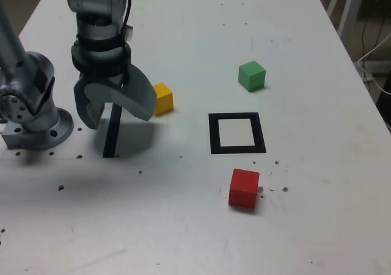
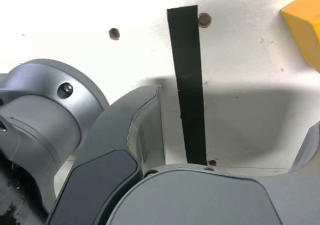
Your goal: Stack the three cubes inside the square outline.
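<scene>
Over the black strip [image 1: 112, 132], fingers [image 2: 149, 130] stand apart, the yellow cube [image 1: 163, 99] nearby.

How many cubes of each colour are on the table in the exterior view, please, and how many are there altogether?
Red cube: 1
Yellow cube: 1
Green cube: 1
Total: 3 cubes

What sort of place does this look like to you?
Probably a robotics lab or test bench: a gripper on an arm, a holed white tabletop, and a taped square outline.
</scene>
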Tool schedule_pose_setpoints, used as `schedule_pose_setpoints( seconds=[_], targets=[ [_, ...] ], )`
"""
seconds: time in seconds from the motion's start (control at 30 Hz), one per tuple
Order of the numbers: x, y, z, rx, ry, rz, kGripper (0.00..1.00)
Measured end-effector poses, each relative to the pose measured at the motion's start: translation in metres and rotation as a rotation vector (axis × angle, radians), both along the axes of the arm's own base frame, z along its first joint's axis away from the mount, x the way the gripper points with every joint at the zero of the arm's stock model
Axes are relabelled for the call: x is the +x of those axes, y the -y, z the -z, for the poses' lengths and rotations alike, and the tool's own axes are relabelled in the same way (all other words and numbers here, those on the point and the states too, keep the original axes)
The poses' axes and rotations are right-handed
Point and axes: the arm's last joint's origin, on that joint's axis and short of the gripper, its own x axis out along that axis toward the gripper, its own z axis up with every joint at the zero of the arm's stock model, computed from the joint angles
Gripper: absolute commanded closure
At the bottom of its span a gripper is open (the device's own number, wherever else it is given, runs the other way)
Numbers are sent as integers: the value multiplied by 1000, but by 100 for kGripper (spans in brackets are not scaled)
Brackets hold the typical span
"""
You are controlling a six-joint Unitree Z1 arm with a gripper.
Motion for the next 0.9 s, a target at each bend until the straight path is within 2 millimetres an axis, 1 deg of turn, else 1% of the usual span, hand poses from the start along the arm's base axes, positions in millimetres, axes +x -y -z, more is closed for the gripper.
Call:
schedule_pose_setpoints(
  seconds=[0.37, 0.53, 0.7, 0.9],
  targets=[
    [-1, 0, -1, 8, -7, 1, 1],
    [0, 0, -5, 8, -30, -6, 1],
    [5, 2, -13, 32, -40, -20, 1],
    [17, 14, -32, 57, -24, 2, 1]
  ],
)
